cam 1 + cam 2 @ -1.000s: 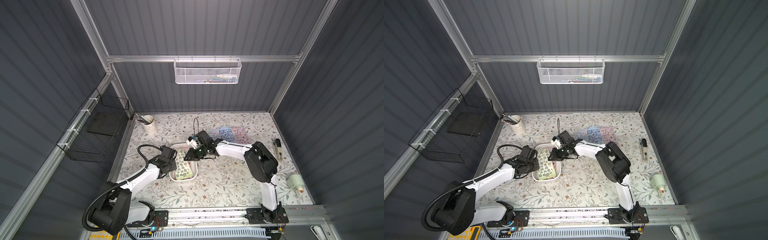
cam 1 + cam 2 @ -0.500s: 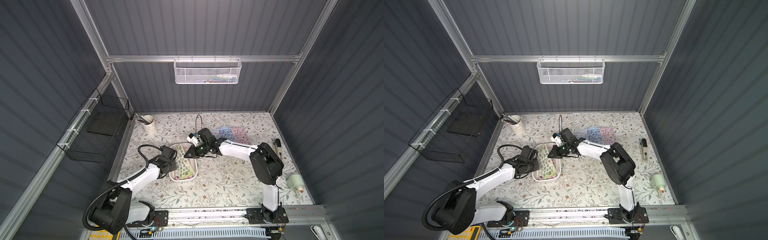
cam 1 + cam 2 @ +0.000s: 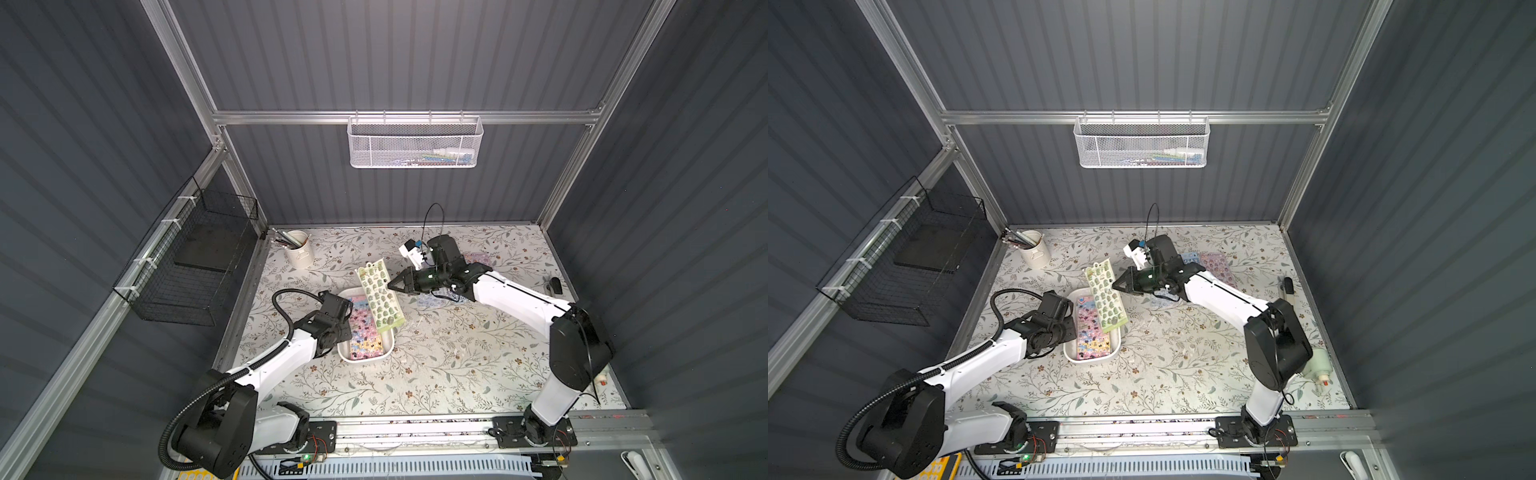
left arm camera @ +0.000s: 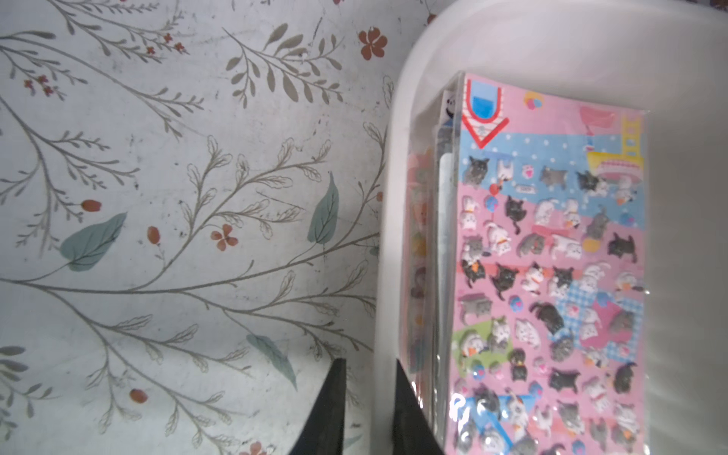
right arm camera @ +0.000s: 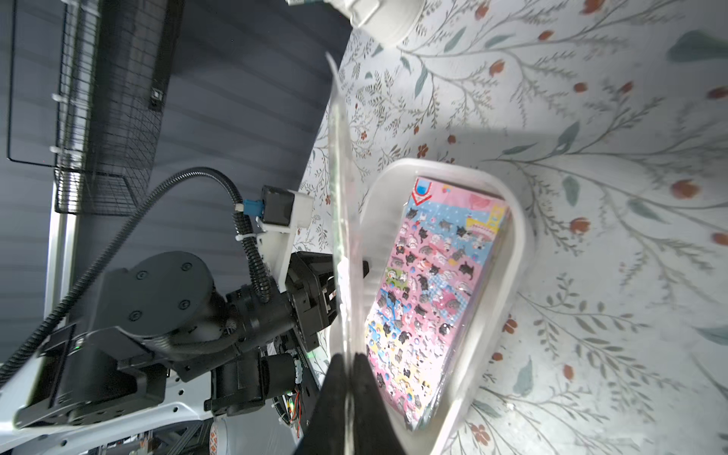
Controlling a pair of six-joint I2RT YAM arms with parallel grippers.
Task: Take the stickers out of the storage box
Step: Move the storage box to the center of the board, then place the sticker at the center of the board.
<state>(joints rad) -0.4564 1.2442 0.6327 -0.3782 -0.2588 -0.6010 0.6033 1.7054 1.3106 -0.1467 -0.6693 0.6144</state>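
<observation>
Outstretched right claw pinching raised sticker sheet, left claw clamping storage box

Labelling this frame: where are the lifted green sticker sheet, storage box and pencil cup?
green sticker sheet point(image 3: 381, 296): in a top view, sheet's middle.
storage box point(image 3: 365, 360): in a top view, near rim.
pencil cup point(image 3: 300, 255): in a top view, side wall.

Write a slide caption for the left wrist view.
Left gripper pinches the storage box wall; pink cat sticker sheet lies on top inside.
</observation>
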